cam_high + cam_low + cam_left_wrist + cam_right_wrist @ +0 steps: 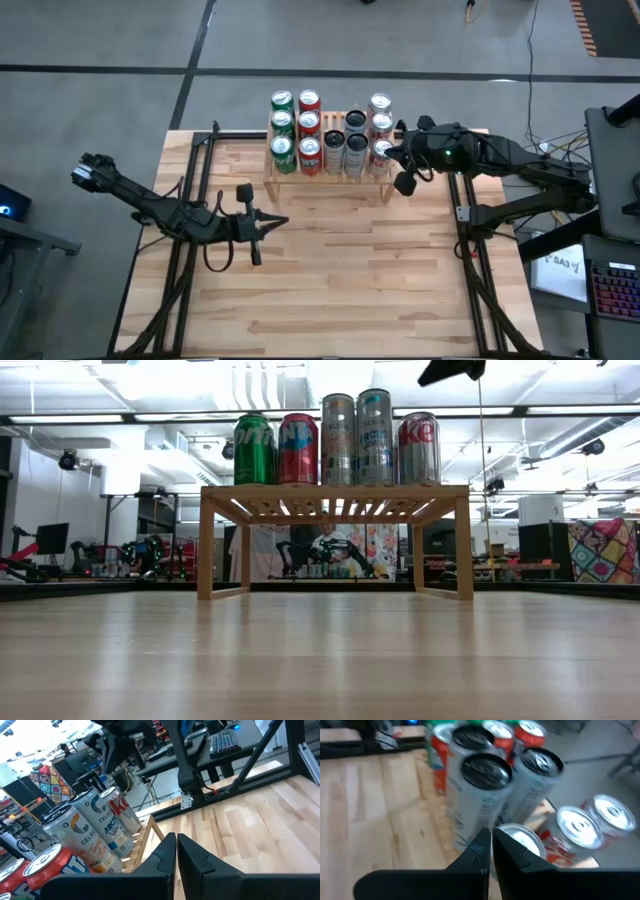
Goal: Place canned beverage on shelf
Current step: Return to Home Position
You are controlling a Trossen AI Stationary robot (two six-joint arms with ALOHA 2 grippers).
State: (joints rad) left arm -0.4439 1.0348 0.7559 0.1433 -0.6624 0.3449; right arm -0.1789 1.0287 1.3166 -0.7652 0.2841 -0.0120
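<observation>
The shelf (328,186) (335,492), a low light-wood slatted rack, stands at the table's far middle. Several beverage cans (325,135) (340,450) stand upright on its top: green, red, tall silver and red-and-white ones. My right gripper (395,158) (490,838) is shut and empty. It hovers just right of the red-and-white cans (520,837) at the shelf's right end, a little above their tops in the low view (450,370). My left gripper (283,222) (176,841) is shut and empty. It hangs over the bare table, left of and nearer than the shelf.
Black arm frames stand on the table's left (190,200) and right (465,215). The wooden tabletop (330,290) lies bare between them on the near side of the shelf. A keyboard (610,290) and cables lie off the table's right edge.
</observation>
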